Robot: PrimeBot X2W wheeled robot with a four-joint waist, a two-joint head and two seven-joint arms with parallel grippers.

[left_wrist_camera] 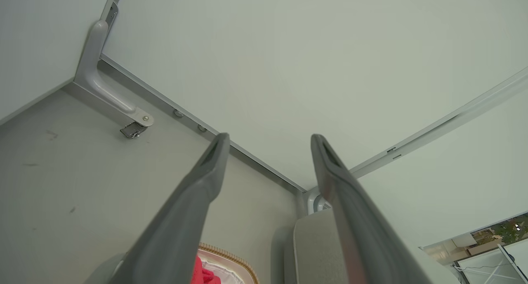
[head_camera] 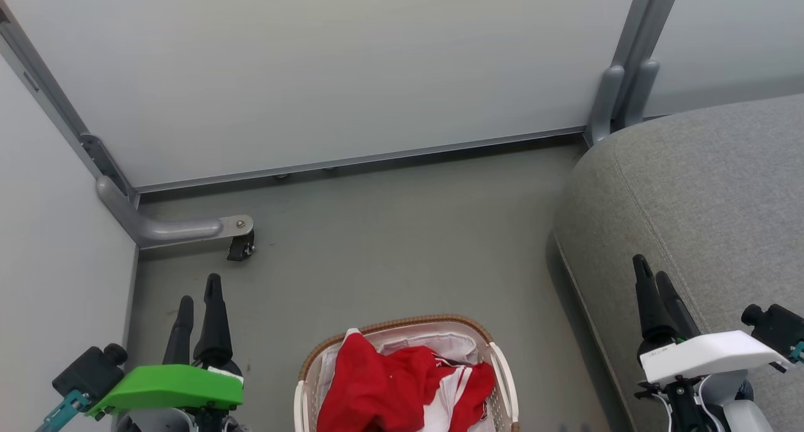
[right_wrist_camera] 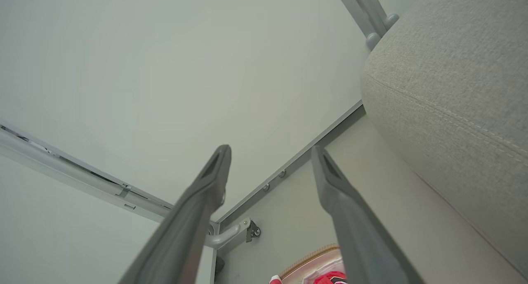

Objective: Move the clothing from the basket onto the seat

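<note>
While the clothing (head_camera: 377,382) sits heaped in the basket (head_camera: 402,323), my left gripper (head_camera: 200,291) and right gripper (head_camera: 650,267) flank it, both spread wide and empty.

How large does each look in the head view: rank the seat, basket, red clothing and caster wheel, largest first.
1. seat, even though the frame cuts it off
2. basket
3. clothing, lying inside the basket; both run off the bottom edge
4. caster wheel, clearly the smallest, though it sits farther from the camera
</note>
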